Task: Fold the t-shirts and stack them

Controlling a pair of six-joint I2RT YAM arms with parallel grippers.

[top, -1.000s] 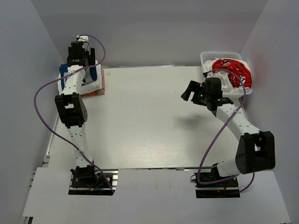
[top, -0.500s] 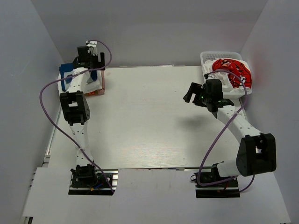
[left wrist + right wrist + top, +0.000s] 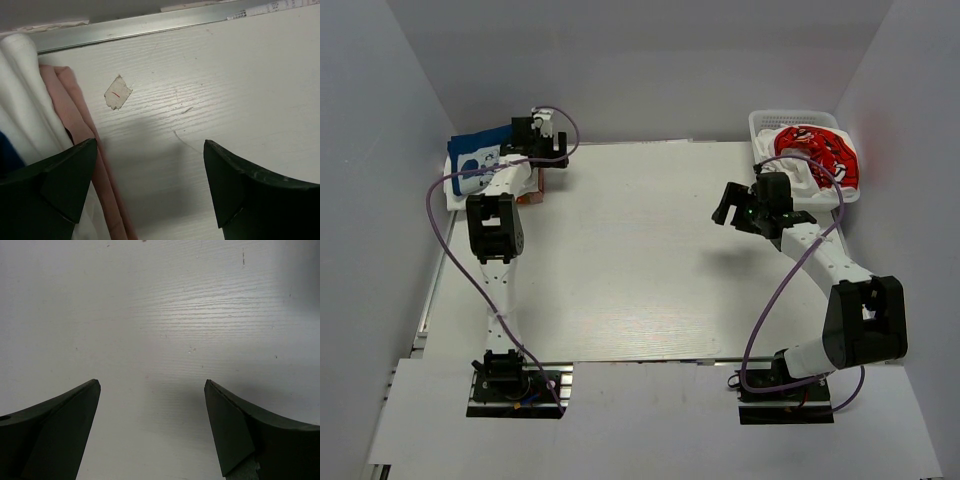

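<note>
Arms: two, one claw on each, and I am watching both wrist views plus the overhead.
Left claw (image 3: 150, 145): fingers spread apart with nothing between them. It hangs over bare counter (image 3: 620, 260) at the far left, just beside the right edge of the stack.
Right claw (image 3: 151, 385): fingers also spread, nothing held. It is above open counter on the right side, near the basket but not over it.
Shirts I can count: one navy shirt (image 3: 480, 145), one red shirt (image 3: 817, 148), and white ones whose number I cannot settle.
Stack: one pile in the far-left corner. The navy shirt lies on top with its white round print facing up. Folded white shirts (image 3: 22, 95) sit under it; from the wrist view I see rounded white folds but cannot tell how many shirts they make.
Bottom of stack: one pink layer (image 3: 75, 110), touching the counter and sticking out a little past the white folds on the side toward my left claw.
Basket (image 3: 790, 116): one, white plastic lattice, in the far-right corner.
Basket contents: the red shirt with white lettering, bunched up and rising above the rim, plus white cloth (image 3: 810, 180) at its near side. I cannot tell whether that is one shirt or more.
Counter marks: one small scrap of tape (image 3: 118, 92), lying apart from the pink layer.
Far edge: one metal rail (image 3: 150, 22) along the counter behind the tape.
Cables: two purple ones, one looping along each arm.
</note>
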